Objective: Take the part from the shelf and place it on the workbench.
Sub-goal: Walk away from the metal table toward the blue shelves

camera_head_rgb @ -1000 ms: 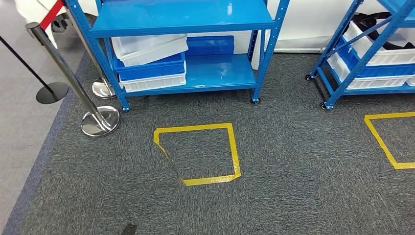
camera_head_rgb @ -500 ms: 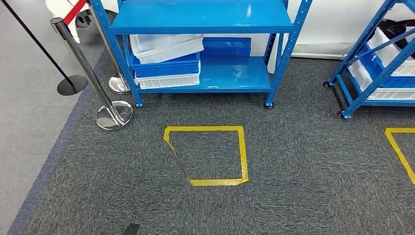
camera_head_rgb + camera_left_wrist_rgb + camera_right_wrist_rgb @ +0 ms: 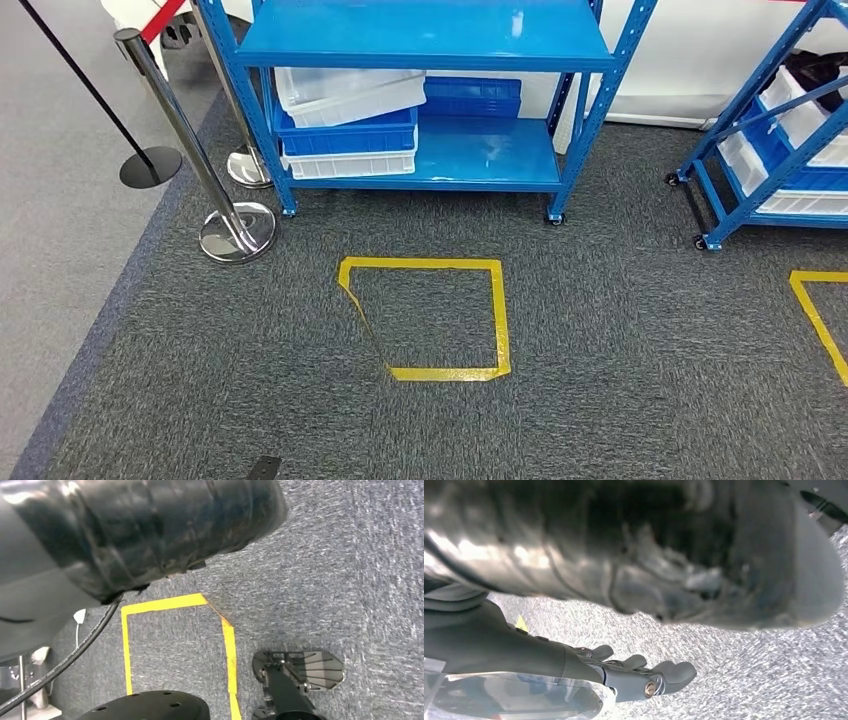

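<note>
Bagged part point(image 3: 524, 697): we see a clear plastic bag with dark and bluish contents, too blurred to make out further. It lies along the palm side of the right hand point(image 3: 589, 670). Its long axis runs with the hand, from the wrist end toward the fingers point(image 3: 674, 672). The end we can see stops just short of the thumb, and the other end runs out of frame at the wrist. The bag hangs clear above the carpet point(image 3: 749, 680).

Right hand: we take it as gripping the bag, thumb against the bag's near end. The fingers lie close together and lightly curled, reaching past the end of the bag. A scrap of yellow tape shows on the floor just behind the back of the hand.

Left hand point(image 3: 30, 615): a smooth grey surface at the frame edge. We cannot tell how its fingers lie, or whether it holds anything. Beyond it on the carpet is a yellow tape outline point(image 3: 230, 645), one corner cut at a slant.

From the head view, the same tape outline point(image 3: 495, 320) lies on the dark grey carpet. Past it stands a blue shelf point(image 3: 430, 35) on castors. On its lower level at the left are stacked white and blue bins point(image 3: 345, 130), the top white one tilted. A chrome stanchion point(image 3: 185, 130) stands left of the shelf, and a second blue shelf point(image 3: 770, 130) with bins stands to the right.
</note>
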